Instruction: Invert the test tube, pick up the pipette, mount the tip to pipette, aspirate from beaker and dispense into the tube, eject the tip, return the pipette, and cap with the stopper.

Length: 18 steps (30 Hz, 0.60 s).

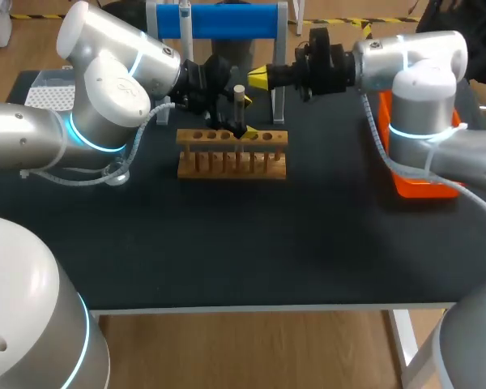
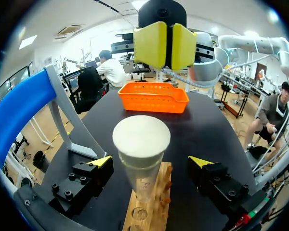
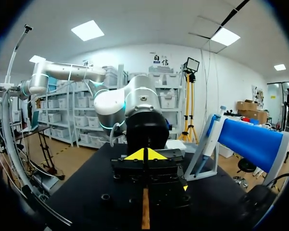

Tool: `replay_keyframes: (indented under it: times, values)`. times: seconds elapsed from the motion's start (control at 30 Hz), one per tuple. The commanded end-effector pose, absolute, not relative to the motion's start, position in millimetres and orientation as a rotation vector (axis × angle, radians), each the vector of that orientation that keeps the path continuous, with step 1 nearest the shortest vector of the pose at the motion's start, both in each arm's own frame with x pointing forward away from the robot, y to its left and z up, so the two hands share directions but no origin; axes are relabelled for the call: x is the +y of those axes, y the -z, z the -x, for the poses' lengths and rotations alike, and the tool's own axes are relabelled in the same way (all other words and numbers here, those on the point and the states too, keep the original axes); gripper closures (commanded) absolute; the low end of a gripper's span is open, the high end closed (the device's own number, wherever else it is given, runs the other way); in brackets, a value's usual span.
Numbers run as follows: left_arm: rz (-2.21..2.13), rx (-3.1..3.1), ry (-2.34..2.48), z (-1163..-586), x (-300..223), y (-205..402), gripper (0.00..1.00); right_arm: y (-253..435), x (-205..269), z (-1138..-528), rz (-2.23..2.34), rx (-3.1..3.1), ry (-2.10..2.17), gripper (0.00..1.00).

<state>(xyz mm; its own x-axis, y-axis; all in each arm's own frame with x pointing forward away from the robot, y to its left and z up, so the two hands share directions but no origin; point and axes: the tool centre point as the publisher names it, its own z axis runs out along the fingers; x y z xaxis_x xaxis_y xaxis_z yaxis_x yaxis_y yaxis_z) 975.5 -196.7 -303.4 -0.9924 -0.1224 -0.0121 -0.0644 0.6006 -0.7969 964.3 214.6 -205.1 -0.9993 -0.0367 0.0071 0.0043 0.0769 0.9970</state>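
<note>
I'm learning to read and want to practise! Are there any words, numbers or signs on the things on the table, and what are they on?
None: no words, numbers or signs can be read on the table's things.
The wooden rack, the test tube, its stopper, the orange tray, the blue stand, the left claw and the right claw all look plain.

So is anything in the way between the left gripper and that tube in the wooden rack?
Nothing visible does: the test tube stands in the rack right between the open fingers of the left gripper, with a clear gap on each side.
</note>
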Motion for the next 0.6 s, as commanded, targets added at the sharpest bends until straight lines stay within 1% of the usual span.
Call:
replay_keyframes:
  times: [0.03, 0.6]
  values:
    - [0.160, 2.750, 1.369, -975, -197, 304, 0.00, 210, 222, -968, -0.038, -2.263, 2.118, 1.00]
    - [0.160, 2.750, 1.369, -975, -197, 304, 0.00, 215, 234, -967, -0.030, -2.228, 2.112, 1.00]
